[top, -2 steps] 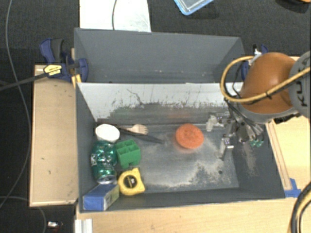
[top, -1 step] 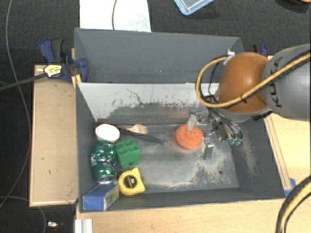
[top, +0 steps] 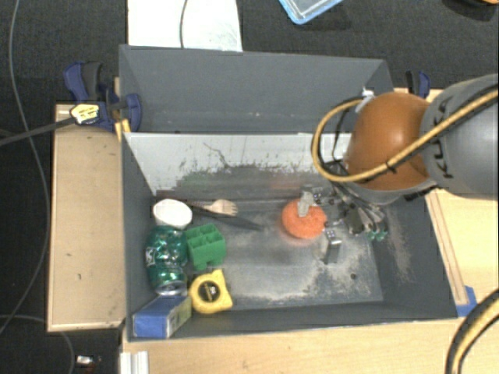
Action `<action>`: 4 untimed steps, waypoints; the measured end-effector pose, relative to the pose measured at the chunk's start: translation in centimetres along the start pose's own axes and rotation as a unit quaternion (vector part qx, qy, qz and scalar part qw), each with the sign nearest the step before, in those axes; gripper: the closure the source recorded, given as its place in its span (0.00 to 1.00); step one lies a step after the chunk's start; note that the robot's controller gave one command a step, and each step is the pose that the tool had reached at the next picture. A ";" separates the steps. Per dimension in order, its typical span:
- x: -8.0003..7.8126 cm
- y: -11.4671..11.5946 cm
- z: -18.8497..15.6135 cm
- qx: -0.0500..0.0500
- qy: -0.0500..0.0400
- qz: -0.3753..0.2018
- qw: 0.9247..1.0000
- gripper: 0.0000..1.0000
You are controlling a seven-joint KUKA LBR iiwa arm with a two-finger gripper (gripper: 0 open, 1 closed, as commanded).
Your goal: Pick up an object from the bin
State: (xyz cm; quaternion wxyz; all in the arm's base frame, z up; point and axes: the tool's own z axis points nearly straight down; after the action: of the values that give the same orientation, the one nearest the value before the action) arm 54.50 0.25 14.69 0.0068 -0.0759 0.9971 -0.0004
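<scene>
An orange ball [top: 298, 221] lies on the bin floor, right of centre. My gripper [top: 319, 225] hangs low at the ball's right side and is open. One fingertip [top: 306, 201] stands just above the ball's upper edge and the other [top: 331, 249] lies to its lower right. The ball sits at the mouth of the fingers, and whether they touch it I cannot tell. A pale fork-like utensil with a dark handle [top: 224, 208] lies to the ball's left.
Along the left wall lie a white round lid [top: 171, 213], a green can [top: 165, 259], a green block [top: 205, 245], a yellow tape measure [top: 209, 292] and a blue box [top: 160, 316]. The arm with its orange cover and cables hangs over the bin's right side.
</scene>
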 end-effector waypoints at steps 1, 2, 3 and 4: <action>-1.5 -1.1 0.6 0.000 -0.002 0.142 0.990 0.00; -2.3 -4.2 1.1 0.000 -0.003 0.074 0.997 0.00; -1.7 -3.4 6.2 0.000 -0.005 0.150 0.989 0.00; 0.1 -0.9 7.6 0.001 -0.009 0.133 0.991 0.00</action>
State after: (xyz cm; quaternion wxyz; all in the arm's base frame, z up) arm 54.69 -0.65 7.10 0.0161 0.0571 0.9982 -0.0002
